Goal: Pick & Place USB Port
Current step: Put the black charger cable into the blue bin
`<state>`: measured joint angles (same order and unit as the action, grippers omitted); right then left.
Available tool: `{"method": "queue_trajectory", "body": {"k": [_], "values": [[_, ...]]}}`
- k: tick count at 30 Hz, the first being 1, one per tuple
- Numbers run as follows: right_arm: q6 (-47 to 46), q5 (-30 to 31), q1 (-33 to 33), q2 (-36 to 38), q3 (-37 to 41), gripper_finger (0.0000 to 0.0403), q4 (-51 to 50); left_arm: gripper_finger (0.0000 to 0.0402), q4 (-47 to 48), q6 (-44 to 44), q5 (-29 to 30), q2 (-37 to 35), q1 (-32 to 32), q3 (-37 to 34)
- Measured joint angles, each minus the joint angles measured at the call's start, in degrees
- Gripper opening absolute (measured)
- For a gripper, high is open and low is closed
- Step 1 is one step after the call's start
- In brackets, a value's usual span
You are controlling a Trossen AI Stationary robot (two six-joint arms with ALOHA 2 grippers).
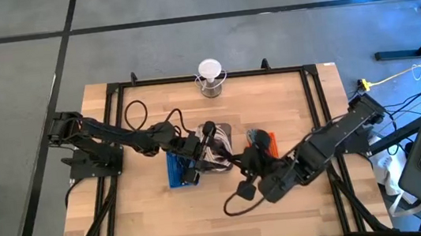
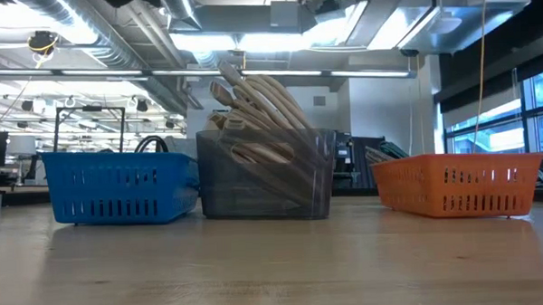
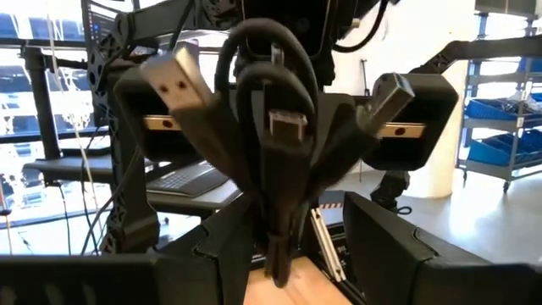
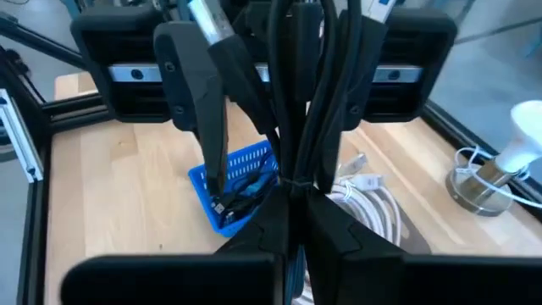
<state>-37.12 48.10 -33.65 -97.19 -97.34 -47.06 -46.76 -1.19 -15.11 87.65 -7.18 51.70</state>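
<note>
A bundled black USB cable (image 3: pixel 275 169) with silver plugs (image 3: pixel 174 72) is lifted over the bins at mid-table. My right gripper (image 4: pixel 292 216) (image 1: pixel 244 168) is shut on it. My left gripper (image 3: pixel 301 246) (image 1: pixel 198 149) faces the right one and is open. Its fingers stand on either side of the bundle's tail; I cannot tell whether they touch it. Below are a blue basket (image 4: pixel 241 182) (image 2: pixel 119 185), a grey bin (image 2: pixel 263 175) of white cables (image 4: pixel 364 199) and an orange basket (image 2: pixel 458 182). My right gripper pinches the black cable bundle between its two fingers at the tied waist (image 4: pixel 292 182). It comes in from the table's right-near side. The bundle is lifted clear, and its strands (image 4: pixel 301 102) and plugs reach out past the fingertips toward the left gripper.
The three bins stand side by side at mid-table, right under both grippers. A white bulb-shaped object in a wire holder (image 1: pixel 210 78) (image 4: pixel 508 161) stands at the far edge. Bare wood lies to the left (image 1: pixel 136 198) and near side of the bins.
</note>
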Motion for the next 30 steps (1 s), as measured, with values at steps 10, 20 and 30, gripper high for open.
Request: {"method": "queue_trajectory", "body": {"k": [10, 20, 30], "values": [[-0.2, -4.0, 1.2, 0.0, 0.0, 0.0016, 0.1, 0.0128, 0.3, 4.9, 0.5, 0.0, 0.0, 0.0], [-0.1, -4.6, 1.2, 0.0, 0.0, 0.0016, -0.1, 0.0027, 0.4, 7.8, 0.3, 0.0, 0.0, 0.0], [-0.7, -3.8, 1.2, 0.0, 0.1, 0.0148, -1.3, 0.0027, 0.9, 8.0, -0.3, 0.0, 0.0, 0.0]]}}
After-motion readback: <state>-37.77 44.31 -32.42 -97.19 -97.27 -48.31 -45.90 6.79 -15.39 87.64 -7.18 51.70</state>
